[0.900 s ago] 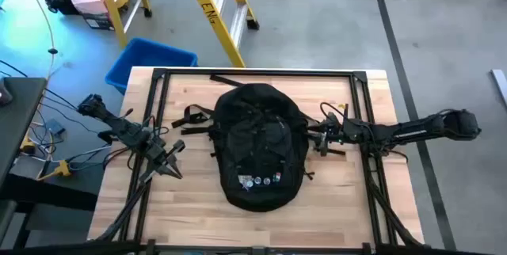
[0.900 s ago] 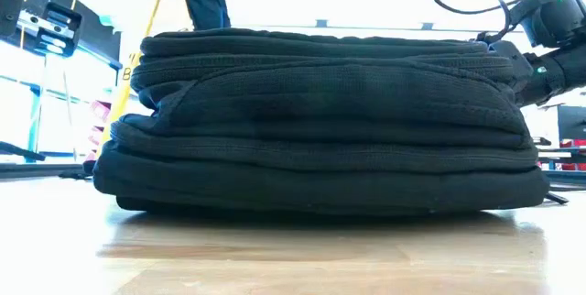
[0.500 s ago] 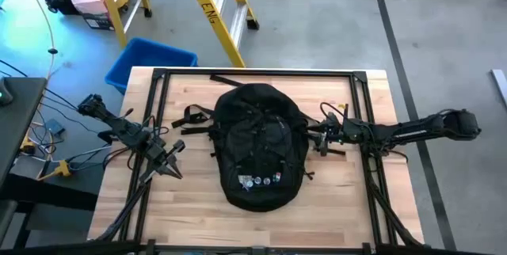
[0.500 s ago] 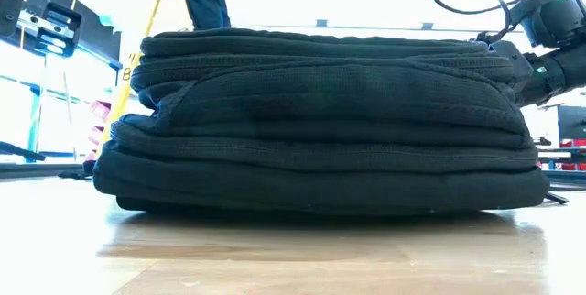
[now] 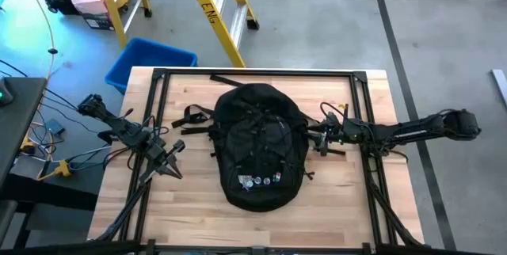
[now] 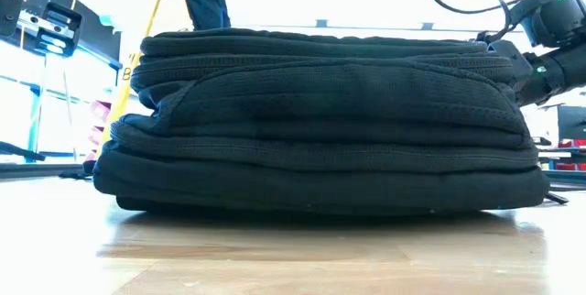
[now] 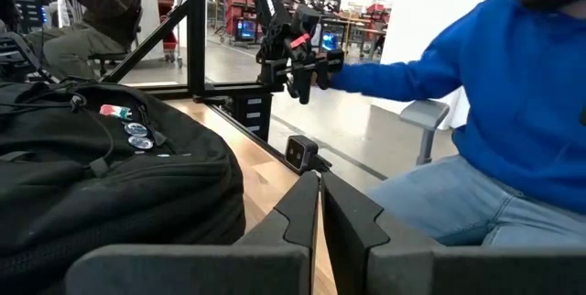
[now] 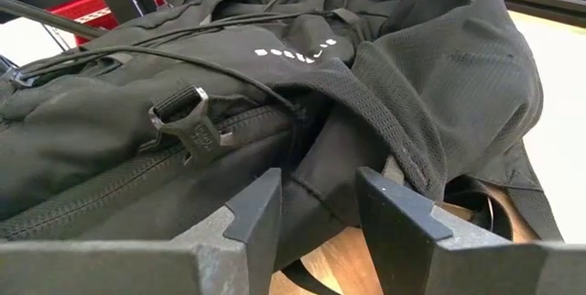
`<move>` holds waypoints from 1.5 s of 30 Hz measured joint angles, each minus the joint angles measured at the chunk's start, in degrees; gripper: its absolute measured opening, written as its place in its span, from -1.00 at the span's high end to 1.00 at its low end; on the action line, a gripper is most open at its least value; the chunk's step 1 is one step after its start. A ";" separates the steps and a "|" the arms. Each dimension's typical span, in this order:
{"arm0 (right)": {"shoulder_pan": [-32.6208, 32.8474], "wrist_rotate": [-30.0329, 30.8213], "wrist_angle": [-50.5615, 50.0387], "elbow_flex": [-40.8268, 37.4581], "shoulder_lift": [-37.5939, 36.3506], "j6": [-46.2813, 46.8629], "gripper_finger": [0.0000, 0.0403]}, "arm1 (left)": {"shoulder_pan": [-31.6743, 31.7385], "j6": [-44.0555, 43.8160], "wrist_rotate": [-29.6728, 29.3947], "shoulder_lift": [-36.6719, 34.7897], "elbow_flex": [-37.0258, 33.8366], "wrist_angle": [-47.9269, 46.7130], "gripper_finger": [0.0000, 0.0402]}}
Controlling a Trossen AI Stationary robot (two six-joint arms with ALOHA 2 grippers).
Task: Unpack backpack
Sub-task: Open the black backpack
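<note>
The black backpack (image 5: 260, 144) lies flat on the middle of the wooden table, its front up, with small round badges (image 5: 257, 180) near its near end. In the low view the backpack (image 6: 320, 130) fills most of the picture. My right gripper (image 5: 315, 138) is at the backpack's right side, part open. My left gripper (image 5: 173, 168) hovers shut left of the backpack and touches nothing; its wrist view shows the backpack (image 7: 92, 176) beside it. My right gripper has nothing between its two fingers (image 8: 256, 208). The fingers come in about level from the table's right side. The backpack stays flat on the table.
Black frame rails (image 5: 261, 73) run around the table top. Loose black straps (image 5: 194, 116) lie at the backpack's left. A blue bin (image 5: 150, 61) and a yellow ladder (image 5: 222, 9) stand beyond the far edge. A person in a blue top (image 7: 494, 103) sits by the table.
</note>
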 joint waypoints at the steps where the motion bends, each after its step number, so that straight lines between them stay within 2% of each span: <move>1: 0.00 0.02 -0.04 0.00 0.00 -0.02 0.36 | 0.01 0.00 -0.01 0.00 0.00 0.01 1.00; 5: -0.13 1.51 0.79 0.00 0.01 -6.99 0.36 | -0.01 0.00 0.01 0.00 0.00 0.01 1.00; 8: -0.22 1.40 5.23 -0.02 -0.02 -1.88 0.36 | 0.01 0.00 -0.01 0.00 0.00 -0.01 1.00; 12: -0.20 -3.05 13.72 -0.01 -0.02 8.48 0.36 | 0.01 0.00 -0.07 0.00 0.00 0.03 1.00; 18: -0.20 -0.34 23.73 1.24 -0.41 10.68 0.36 | -0.02 0.00 -4.68 0.00 0.00 0.54 1.00; 21: -0.17 -0.99 24.70 3.24 -0.50 10.49 0.36 | -0.02 0.00 -8.05 0.00 0.00 0.78 1.00; 24: -0.20 -5.72 24.24 7.99 -0.46 9.33 0.36 | -0.02 0.00 -9.89 0.00 0.00 2.19 1.00; 26: 0.29 -13.65 24.01 13.43 -0.46 4.35 0.36 | -0.01 -0.11 -10.32 0.01 0.00 2.72 1.00; 28: 2.12 -20.92 19.73 20.48 -0.51 -3.01 0.36 | -0.02 -0.13 -10.31 0.00 0.00 3.20 1.00; 30: 4.88 -22.42 9.29 28.67 -0.50 -10.54 0.36 | -0.02 -0.11 -10.30 0.02 0.00 3.14 1.00; 32: 7.88 -20.08 -6.12 37.51 0.04 -18.64 0.36 | -0.02 -0.11 -10.30 0.00 0.00 3.16 1.00; 34: 11.27 -14.63 -21.01 46.08 1.70 -24.91 0.36 | -0.02 -0.11 -10.32 0.00 0.00 3.16 1.00; 37: 16.70 -7.40 -36.13 57.14 5.79 -29.56 0.36 | -0.02 -0.55 -10.31 0.00 0.00 3.36 1.00; 41: 23.38 -2.82 -47.28 68.12 12.56 -30.61 0.36 | -0.02 -1.03 -10.33 0.02 0.00 3.54 1.00; 45: 29.06 -1.05 -54.50 75.69 20.88 -28.80 0.35 | -0.02 -1.05 -10.32 0.00 0.00 4.49 1.00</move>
